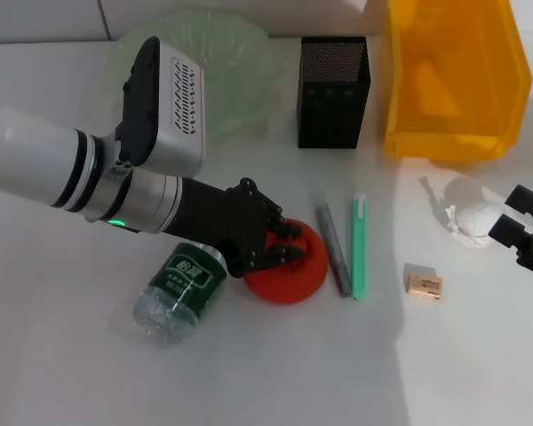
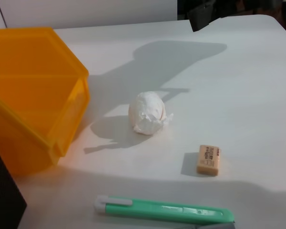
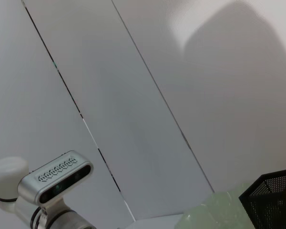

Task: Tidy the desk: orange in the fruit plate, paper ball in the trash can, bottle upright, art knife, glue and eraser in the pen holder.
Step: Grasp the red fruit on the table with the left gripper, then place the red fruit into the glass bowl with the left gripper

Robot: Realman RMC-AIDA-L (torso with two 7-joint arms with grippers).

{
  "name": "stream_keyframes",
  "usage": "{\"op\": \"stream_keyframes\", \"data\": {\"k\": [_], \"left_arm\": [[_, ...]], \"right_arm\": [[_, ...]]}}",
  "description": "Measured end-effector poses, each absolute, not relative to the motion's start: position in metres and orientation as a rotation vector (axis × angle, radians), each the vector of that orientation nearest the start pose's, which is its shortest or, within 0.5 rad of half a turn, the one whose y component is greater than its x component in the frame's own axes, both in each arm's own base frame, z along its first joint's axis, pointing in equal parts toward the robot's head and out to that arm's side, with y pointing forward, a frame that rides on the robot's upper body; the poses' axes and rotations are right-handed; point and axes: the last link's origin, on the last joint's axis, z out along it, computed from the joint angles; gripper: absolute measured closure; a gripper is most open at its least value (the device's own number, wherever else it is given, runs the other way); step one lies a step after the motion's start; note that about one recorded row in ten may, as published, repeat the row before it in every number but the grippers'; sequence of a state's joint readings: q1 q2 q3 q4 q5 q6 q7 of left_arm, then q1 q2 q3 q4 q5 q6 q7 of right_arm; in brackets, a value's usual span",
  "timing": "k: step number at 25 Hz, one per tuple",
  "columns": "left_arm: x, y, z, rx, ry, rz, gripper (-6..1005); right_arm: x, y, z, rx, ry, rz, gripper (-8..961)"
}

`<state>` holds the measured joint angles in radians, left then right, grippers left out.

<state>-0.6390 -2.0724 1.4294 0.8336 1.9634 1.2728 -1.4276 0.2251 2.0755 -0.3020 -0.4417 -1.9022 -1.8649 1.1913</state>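
At desk [image 1: 249, 382] centre, the left gripper [image 1: 280, 244] clamps its fingers on the orange [image 1: 289, 275]; the bottle [image 1: 178, 293] lies at its nine o'clock, two slim sticks [image 1: 346, 248] at three. Right gripper [image 1: 524, 226] waits spread beside the paper ball [image 1: 475, 217].

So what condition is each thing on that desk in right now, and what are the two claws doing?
left gripper: down on the orange, fingers around its top
orange: on the desk, not yet in the plate
bottle: lying on its side
fruit plate: nothing visible inside
pen holder: upright
trash can: upright, looks empty
paper ball: on the desk
eraser: lying flat
right gripper: open, beside the paper ball
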Motion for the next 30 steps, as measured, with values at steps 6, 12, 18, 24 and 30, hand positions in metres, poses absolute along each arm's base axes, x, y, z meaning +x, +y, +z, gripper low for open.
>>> {"op": "stream_keyframes", "data": {"k": [6,12,18,24,30], "left_arm": [[-0.186,0.3473,-0.0749,-3.07,0.075,-0.098,795],[-0.183,0.3454,-0.0743,-3.076,0.105,-0.1,855],[-0.1821,0.346,-0.0741,-3.07,0.109,-0.102,898],[-0.1819,0.3452,-0.074,-3.074,0.098,-0.104,926],[-0.1799,0.3435,-0.0734,-3.087,0.068,-0.125,947]], "right_arm": [[0.33,0.2129,0.0261,-2.253,0.855,1.23,198],[0.3301,0.213,0.0267,-2.248,0.854,1.232,202],[0.33,0.2132,0.0273,-2.244,0.851,1.235,206],[0.33,0.2132,0.0275,-2.243,0.85,1.236,210],[0.33,0.2132,0.0274,-2.244,0.848,1.235,213]]}}
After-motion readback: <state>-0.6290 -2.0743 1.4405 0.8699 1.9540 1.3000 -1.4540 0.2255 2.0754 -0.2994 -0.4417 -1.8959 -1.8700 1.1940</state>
